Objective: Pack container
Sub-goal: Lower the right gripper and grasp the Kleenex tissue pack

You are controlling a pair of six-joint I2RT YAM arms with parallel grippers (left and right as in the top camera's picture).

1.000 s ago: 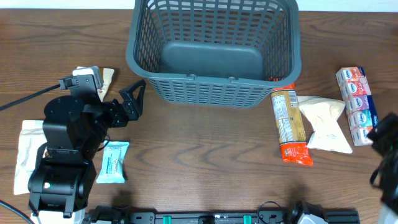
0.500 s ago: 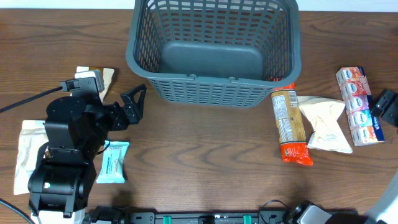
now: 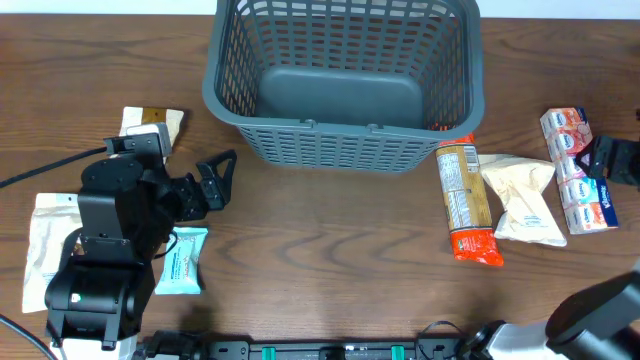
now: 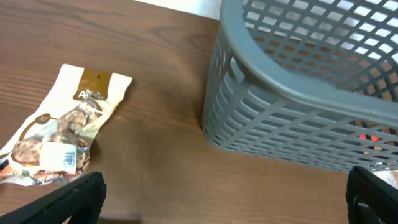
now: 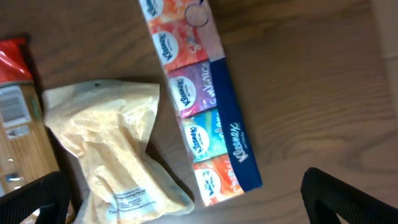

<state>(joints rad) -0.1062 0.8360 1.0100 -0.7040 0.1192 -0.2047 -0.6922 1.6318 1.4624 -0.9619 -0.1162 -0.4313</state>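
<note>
Since the earlier frames my right claw (image 3: 608,160) has swung up from the 4 o'clock edge to 3 o'clock. It now hangs over the tissue pack (image 3: 572,172). My left claw (image 3: 218,178) has slid a little back, at 9 o'clock. Both claws are spread wide, pinching nothing.

The container (image 3: 340,128) sits upright at 12 o'clock, floor bare, nothing packed yet.

Right wrist view: the tissue pack runs long between my fingers, with the pale pouch (image 5: 112,143) just beside it at its 9 o'clock side. The orange packet (image 3: 467,205) is beyond that.

Risks, my guess:
- If I come down skewed to the long pack, one finger lands on top and shoves it off toward the table edge.
- If I close near an end, the pack droops and swings, then clips the container rim on the way over.
- A finger may also snag the pouch and drag it along.

On the left, the brown snack bag (image 4: 62,127) and the blue packet (image 3: 182,260) lie close to my arm base, so reaching them is awkward.
</note>
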